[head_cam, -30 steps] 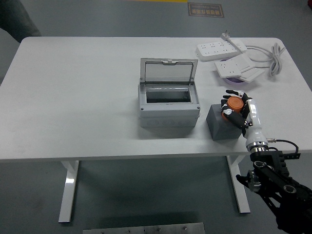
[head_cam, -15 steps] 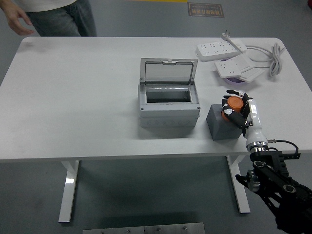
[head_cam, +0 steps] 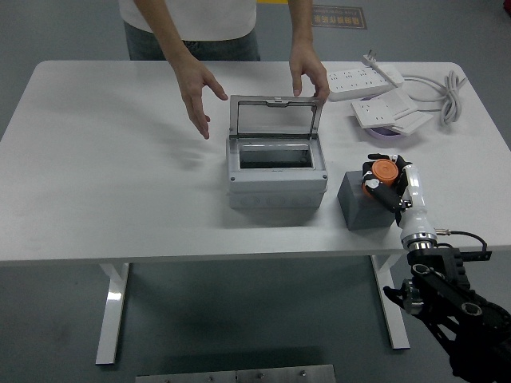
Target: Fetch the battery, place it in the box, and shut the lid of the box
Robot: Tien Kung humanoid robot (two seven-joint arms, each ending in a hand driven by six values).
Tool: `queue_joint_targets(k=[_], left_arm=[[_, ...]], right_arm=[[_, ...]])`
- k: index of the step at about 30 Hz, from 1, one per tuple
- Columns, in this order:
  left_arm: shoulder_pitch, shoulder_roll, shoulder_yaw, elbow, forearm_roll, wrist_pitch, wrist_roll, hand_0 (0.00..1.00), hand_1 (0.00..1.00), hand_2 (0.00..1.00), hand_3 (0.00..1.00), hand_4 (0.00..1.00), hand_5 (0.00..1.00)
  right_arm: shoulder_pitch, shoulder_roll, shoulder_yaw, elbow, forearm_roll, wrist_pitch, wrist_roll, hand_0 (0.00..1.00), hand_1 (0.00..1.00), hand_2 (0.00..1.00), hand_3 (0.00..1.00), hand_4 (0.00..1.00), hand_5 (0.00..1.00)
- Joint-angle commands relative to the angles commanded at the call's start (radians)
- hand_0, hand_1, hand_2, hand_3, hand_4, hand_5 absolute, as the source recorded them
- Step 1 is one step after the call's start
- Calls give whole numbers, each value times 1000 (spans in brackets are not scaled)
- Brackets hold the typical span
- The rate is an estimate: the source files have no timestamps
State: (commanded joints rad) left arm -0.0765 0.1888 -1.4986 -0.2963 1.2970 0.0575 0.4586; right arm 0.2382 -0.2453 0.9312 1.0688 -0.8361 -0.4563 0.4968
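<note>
The battery (head_cam: pixel 363 201), an orange cylinder standing on a dark grey block, is seen on the white tabletop (head_cam: pixel 120 175) near its front right edge, just to the right of the box (head_cam: pixel 277 177). Part of the battery is covered by the right hand (head_cam: pixel 386 182), whose dark fingers (head_cam: pixel 375 188) are curled around it and clasped on it; its orange round top is seen between the fingers. The white forearm is brought in from the lower right corner, with the black arm hanging below the tabletop edge.

The grey box is placed at the middle of the tabletop, its dark inside exposed and its clear lid (head_cam: pixel 275 118) stood upright at the back. The lid's top right corner is touched by one hand (head_cam: pixel 306 73) of a person at the far side, while the person's other hand (head_cam: pixel 197 89) is held open in the air just left of the lid, apart from it.

At the far right of the tabletop, two white power strips (head_cam: pixel 359 80) and a coiled white cable (head_cam: pixel 447 96) are laid, well apart from the battery. The left arm is not seen.
</note>
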Motion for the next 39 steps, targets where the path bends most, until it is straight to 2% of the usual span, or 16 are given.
queue_joint_targets(k=[2, 3, 8, 9, 14, 15, 26, 27, 32, 33, 38, 39], left_arm=[[0, 0, 0, 0, 0, 0, 0, 562, 713, 641, 600, 681, 177], [-1, 0, 0, 0, 0, 0, 0, 560, 713, 641, 599, 681, 175], [-2, 0, 0, 0, 0, 1, 0, 560, 713, 641, 599, 681, 175], [-3, 0, 0, 0, 1, 1, 0, 559, 712, 641, 600, 681, 175], [-3, 0, -1, 0, 4, 0, 1, 559, 712, 641, 600, 681, 175], [-3, 0, -1, 0, 4, 0, 1, 559, 713, 646, 600, 682, 176], [-8, 2, -5, -1, 10, 2, -1, 560, 712, 648, 600, 682, 174], [-8, 2, -5, -1, 11, 2, -1, 560, 713, 649, 600, 683, 174], [-9, 3, -7, -1, 16, 3, -2, 560, 713, 649, 600, 683, 174], [-9, 3, -7, -1, 16, 3, -2, 561, 713, 654, 601, 683, 174], [-9, 3, -8, -1, 20, 5, -2, 561, 713, 654, 601, 683, 174], [-9, 3, -9, -1, 20, 5, -2, 562, 714, 657, 601, 684, 174]], right_arm=[[1, 0, -2, 2, -2, -2, -2, 575, 392, 447, 463, 592, 18], [2, 1, -3, 3, -2, -3, -3, 514, 333, 383, 350, 509, 2], [8, 2, -4, 3, 1, -6, -3, 514, 333, 383, 350, 509, 2], [9, 2, -5, 2, 1, -6, -3, 503, 308, 350, 314, 428, 5], [17, 4, -9, 1, 0, -7, -4, 503, 308, 350, 314, 428, 5], [19, 4, -10, 1, -1, -7, -5, 437, 293, 335, 312, 376, 2], [50, -10, -5, 17, -16, -13, -17, 429, 292, 333, 312, 348, 2], [52, -11, -5, 16, -16, -13, -18, 352, 286, 324, 314, 323, 2], [62, -17, -8, 9, -11, -14, -19, 352, 286, 324, 314, 323, 2], [63, -18, -9, 9, -11, -14, -19, 221, 283, 321, 312, 263, 2], [72, -21, -14, 13, -29, -20, -29, 221, 283, 321, 312, 263, 2], [74, -22, -14, 17, -44, -23, -36, 207, 280, 319, 311, 209, 2]])
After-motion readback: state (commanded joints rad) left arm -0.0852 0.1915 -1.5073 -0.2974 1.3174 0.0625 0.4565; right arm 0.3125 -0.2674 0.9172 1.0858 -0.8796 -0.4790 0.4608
